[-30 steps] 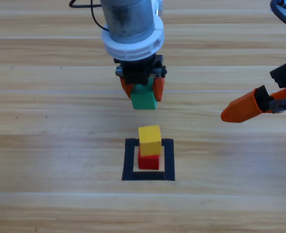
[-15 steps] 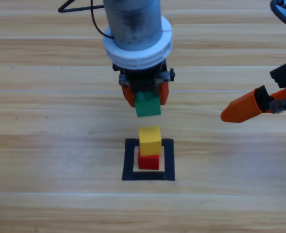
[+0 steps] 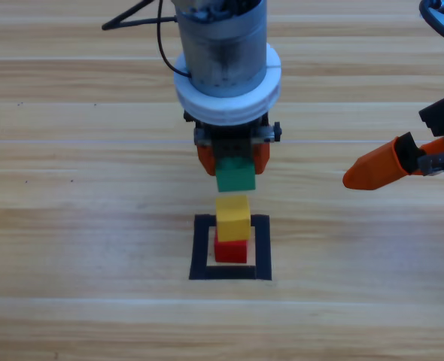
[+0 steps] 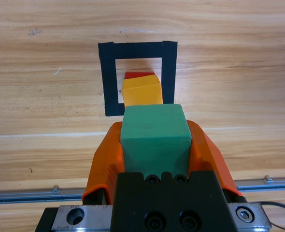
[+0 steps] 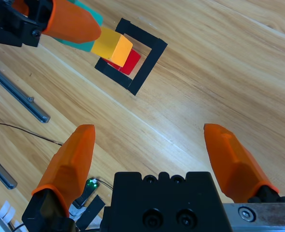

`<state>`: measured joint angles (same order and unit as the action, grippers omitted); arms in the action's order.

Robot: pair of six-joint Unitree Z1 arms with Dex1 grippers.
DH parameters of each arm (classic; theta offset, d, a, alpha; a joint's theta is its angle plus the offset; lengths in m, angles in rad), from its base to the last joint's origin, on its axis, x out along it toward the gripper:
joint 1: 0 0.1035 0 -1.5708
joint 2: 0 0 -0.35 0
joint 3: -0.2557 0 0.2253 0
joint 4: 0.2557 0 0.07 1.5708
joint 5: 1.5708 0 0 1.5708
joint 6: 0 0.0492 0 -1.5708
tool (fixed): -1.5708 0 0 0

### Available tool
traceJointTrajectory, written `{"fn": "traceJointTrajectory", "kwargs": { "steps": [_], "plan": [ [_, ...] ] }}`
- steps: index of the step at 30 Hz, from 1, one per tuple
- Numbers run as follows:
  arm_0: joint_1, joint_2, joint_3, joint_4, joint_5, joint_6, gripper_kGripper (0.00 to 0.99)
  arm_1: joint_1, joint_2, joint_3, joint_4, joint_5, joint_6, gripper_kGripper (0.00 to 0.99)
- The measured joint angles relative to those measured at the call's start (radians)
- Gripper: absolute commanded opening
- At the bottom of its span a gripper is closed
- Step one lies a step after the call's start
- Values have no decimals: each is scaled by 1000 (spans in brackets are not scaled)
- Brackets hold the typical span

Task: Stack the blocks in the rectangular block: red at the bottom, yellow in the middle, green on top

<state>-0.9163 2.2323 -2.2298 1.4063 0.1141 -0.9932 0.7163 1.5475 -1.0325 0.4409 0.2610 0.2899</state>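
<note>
Carrying the green cube [image 3: 235,174] clamped in its jaws, the left gripper [image 3: 234,159] has come close to the yellow cube [image 3: 232,217], which sits on the red cube [image 3: 230,250] inside the tape square [image 3: 201,248]. Placement is imminent. The right gripper [image 5: 154,147] waits, jaws spread, at the right edge.

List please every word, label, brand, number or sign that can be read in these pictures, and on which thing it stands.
None: no readable text shows in any view.
The green cube, yellow cube and red cube have plain faces.
The black tape square, the wooden table, the left gripper and the right gripper carry no lettering or marks.
</note>
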Motion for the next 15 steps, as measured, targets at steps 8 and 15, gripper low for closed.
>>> {"fn": "traceJointTrajectory", "kwargs": {
  "steps": [8,15],
  "plan": [
    [0,25,13,0,2,0,38,0,0,0,0,0,0,990],
    [0,36,13,0,5,0,38,0,0,0,0,0,0,990]
  ]
}}
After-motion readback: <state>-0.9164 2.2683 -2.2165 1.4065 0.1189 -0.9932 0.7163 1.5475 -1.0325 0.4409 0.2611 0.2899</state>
